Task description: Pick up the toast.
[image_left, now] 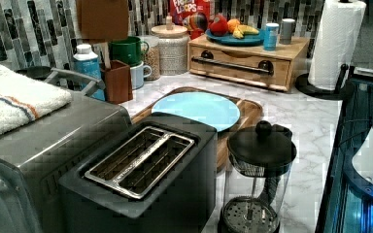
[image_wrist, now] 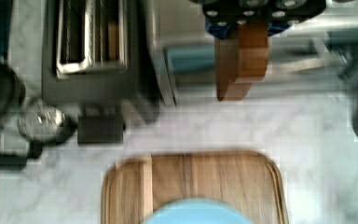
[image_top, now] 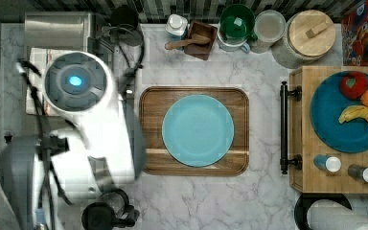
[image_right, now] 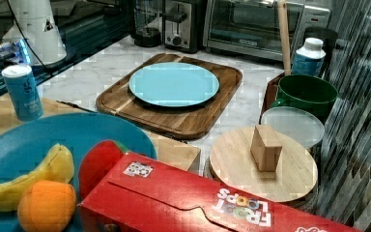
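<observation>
The toaster is on the marble counter; the toast is seen in the claw. The claw is shown with fingers closed on the toast, above the counter beside the toaster. Step judged in hand: the carry.

toaster slots open from above | French press crowding beside | toaster oven flanking other side | worktop past tray bare
</observation>
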{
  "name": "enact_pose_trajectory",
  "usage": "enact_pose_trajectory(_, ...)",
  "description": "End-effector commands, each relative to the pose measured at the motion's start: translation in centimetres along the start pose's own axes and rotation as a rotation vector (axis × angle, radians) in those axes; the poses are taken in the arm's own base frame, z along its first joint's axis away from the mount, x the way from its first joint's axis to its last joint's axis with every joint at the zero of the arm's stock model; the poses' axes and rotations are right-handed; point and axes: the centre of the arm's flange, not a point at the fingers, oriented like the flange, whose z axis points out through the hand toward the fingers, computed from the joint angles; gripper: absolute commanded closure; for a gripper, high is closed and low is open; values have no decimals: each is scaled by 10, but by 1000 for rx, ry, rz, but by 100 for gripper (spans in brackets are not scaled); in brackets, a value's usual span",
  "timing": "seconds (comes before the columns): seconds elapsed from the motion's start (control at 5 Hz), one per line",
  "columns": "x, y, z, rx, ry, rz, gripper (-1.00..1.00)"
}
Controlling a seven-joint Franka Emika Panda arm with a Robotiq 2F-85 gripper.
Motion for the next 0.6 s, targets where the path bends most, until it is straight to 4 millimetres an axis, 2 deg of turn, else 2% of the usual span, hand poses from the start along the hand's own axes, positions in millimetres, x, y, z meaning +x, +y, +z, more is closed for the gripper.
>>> enact_pose_trajectory(0.2, 100, 14, 27, -37, 132, -155, 100)
enact_pose_trajectory(0.4, 135, 16, 47, -44, 181, -150, 100)
enact_pose_trajectory(0.6, 167, 22, 43, -25, 227, -175, 100)
